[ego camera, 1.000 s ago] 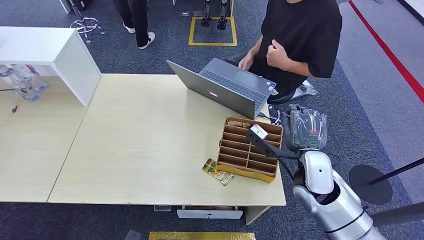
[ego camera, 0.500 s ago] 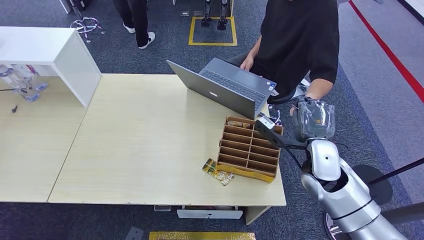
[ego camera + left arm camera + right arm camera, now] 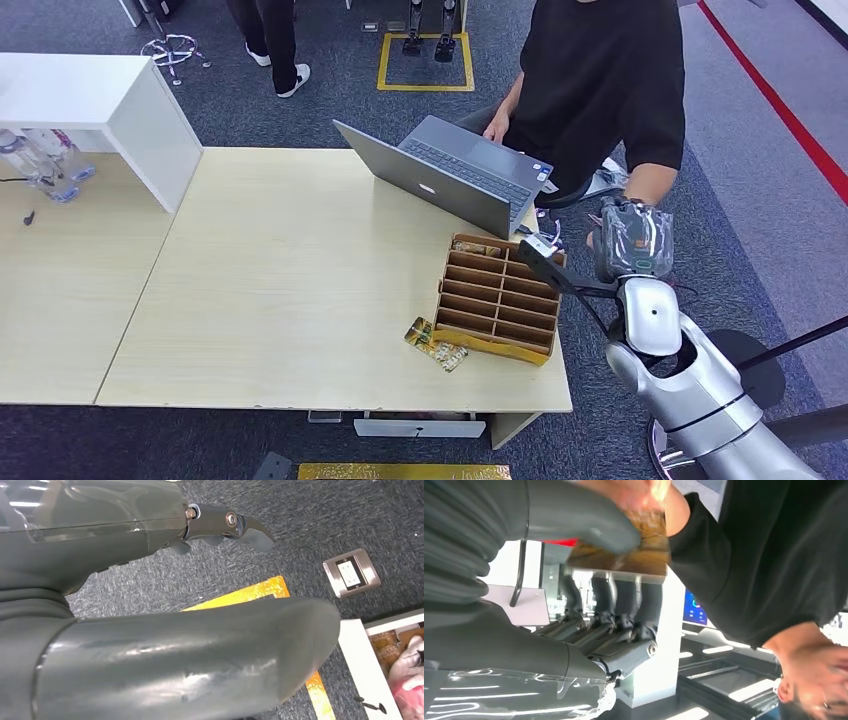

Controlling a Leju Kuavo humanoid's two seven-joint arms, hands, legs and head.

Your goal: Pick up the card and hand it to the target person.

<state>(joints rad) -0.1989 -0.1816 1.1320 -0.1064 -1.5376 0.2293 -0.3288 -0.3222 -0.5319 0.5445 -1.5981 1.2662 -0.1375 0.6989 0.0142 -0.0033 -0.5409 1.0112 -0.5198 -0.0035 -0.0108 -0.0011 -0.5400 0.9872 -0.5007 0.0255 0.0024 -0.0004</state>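
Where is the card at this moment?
In the right wrist view, the card is pinched in the right hand, raised beside the desk's right end, with the seated person's hand touching it.

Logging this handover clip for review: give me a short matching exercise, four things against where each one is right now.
Things:
1. card
2. laptop
3. wooden divider tray
4. loose packets

Places:
A. open on the table's far edge, in front of the seated person
B. flat on the table beside the tray's near corner
C. pinched in the right hand, with the person's hand at its far end
D. on the table's right side, between the laptop and the near edge

Pairs: 1-C, 2-A, 3-D, 4-B
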